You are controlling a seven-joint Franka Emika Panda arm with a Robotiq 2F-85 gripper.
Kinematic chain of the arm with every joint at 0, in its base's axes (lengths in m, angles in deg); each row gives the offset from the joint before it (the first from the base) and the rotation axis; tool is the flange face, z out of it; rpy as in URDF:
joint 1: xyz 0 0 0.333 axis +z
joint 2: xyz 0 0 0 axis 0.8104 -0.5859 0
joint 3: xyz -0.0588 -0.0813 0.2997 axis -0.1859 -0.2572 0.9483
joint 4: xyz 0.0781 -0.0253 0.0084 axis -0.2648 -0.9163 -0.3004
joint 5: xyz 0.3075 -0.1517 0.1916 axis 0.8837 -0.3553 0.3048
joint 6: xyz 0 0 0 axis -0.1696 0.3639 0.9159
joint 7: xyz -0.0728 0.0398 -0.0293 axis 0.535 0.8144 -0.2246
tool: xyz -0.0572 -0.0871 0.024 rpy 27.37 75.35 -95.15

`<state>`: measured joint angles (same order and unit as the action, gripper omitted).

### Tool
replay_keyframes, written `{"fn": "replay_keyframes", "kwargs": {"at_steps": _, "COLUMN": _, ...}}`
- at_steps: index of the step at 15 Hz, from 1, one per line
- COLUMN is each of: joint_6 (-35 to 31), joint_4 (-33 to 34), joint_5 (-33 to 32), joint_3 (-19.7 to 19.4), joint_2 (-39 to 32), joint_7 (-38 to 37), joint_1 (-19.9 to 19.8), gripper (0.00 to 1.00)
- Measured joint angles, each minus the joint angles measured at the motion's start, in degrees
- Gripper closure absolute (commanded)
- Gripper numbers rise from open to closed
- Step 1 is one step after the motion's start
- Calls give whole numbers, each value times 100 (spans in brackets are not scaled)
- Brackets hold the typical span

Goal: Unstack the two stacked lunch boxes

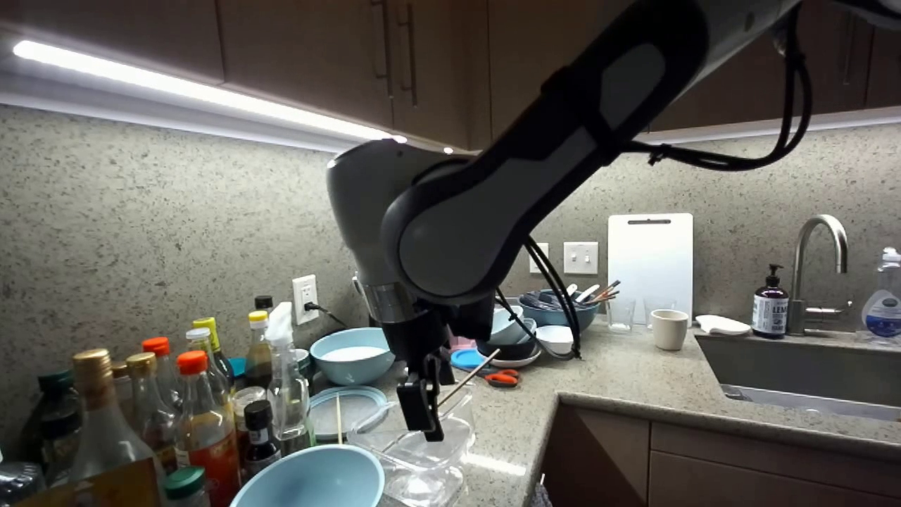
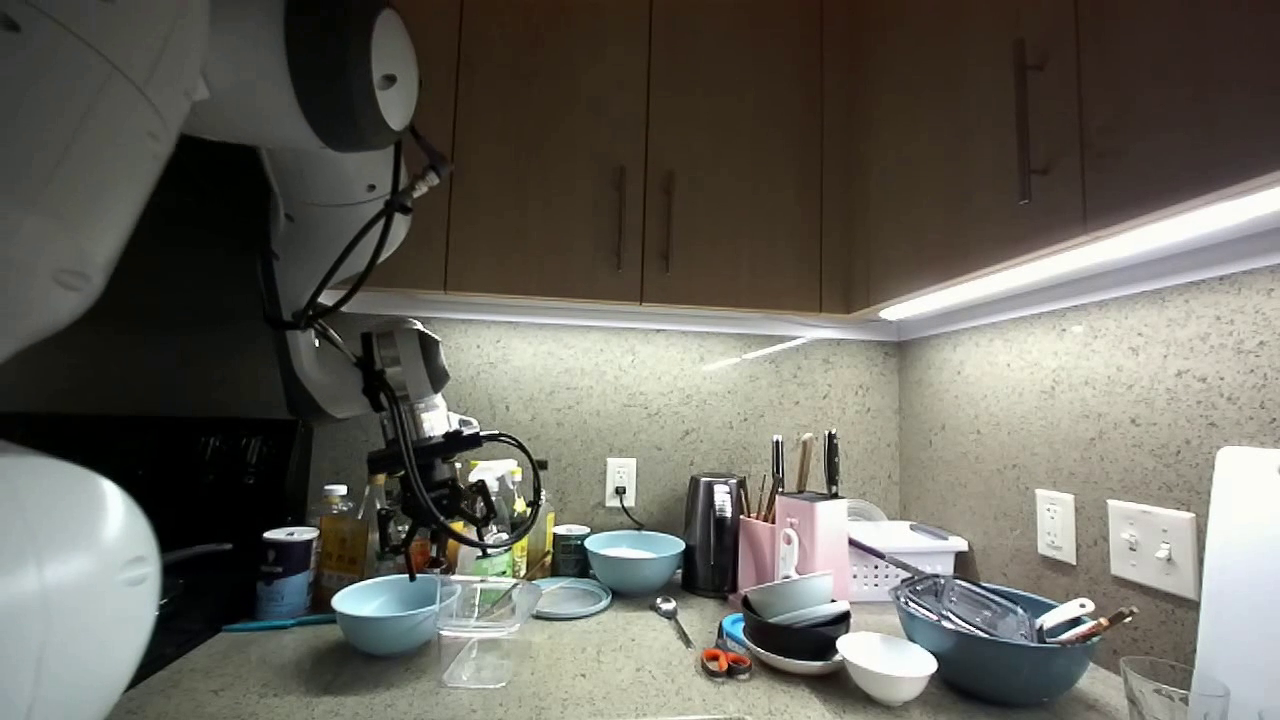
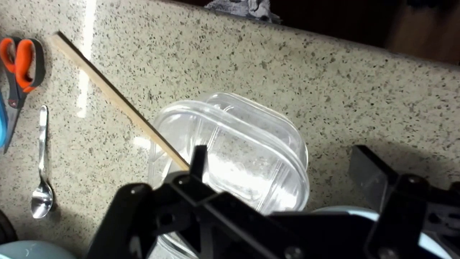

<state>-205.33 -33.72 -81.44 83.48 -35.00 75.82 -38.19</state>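
Note:
Two clear plastic lunch boxes stand stacked on the counter. The upper box (image 2: 487,612) sits on the lower box (image 2: 476,664) in an exterior view. In the wrist view the upper box (image 3: 237,158) covers most of the lower box (image 3: 284,124), whose rim juts out beside it. A wooden stick (image 3: 115,97) reaches from the upper box out over the counter. My gripper (image 3: 280,158) is open and holds nothing. One finger shows over the upper box, the other beside it over the counter. In an exterior view the gripper (image 2: 450,562) is above the box rim.
A light blue bowl (image 2: 388,612) stands close beside the boxes. Several bottles (image 1: 204,408) line the wall. A round lid (image 2: 572,598), a spoon (image 3: 42,194) and orange scissors (image 3: 23,68) lie on the counter. The counter's front edge (image 3: 323,39) runs near the boxes.

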Motion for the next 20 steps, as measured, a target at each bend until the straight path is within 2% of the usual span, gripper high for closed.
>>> {"fn": "replay_keyframes", "kwargs": {"at_steps": 4, "joint_6": 109, "joint_4": 448, "joint_5": 136, "joint_3": -60, "joint_2": -484, "joint_7": 605, "joint_1": -5, "gripper": 0}}
{"fn": "replay_keyframes", "kwargs": {"at_steps": 5, "joint_6": 179, "joint_4": 572, "joint_5": 206, "joint_3": -55, "joint_2": -608, "joint_7": 785, "joint_1": -4, "gripper": 25}}
{"fn": "replay_keyframes", "kwargs": {"at_steps": 6, "joint_6": 287, "joint_4": 701, "joint_5": 310, "joint_3": -45, "joint_2": -732, "joint_7": 975, "joint_1": -3, "gripper": 26}}
{"fn": "replay_keyframes", "kwargs": {"at_steps": 10, "joint_6": 837, "joint_4": 1188, "joint_5": 546, "joint_3": 15, "joint_2": -1163, "joint_7": 1407, "joint_1": 12, "gripper": 53}}
{"fn": "replay_keyframes", "kwargs": {"at_steps": 16, "joint_6": 1386, "joint_4": 1786, "joint_5": 587, "joint_3": 35, "joint_2": -1539, "joint_7": 1467, "joint_1": 41, "gripper": 93}}
{"fn": "replay_keyframes", "kwargs": {"at_steps": 20, "joint_6": 1458, "joint_4": 1984, "joint_5": 587, "joint_3": 30, "joint_2": -1590, "joint_7": 1467, "joint_1": 69, "gripper": 98}}
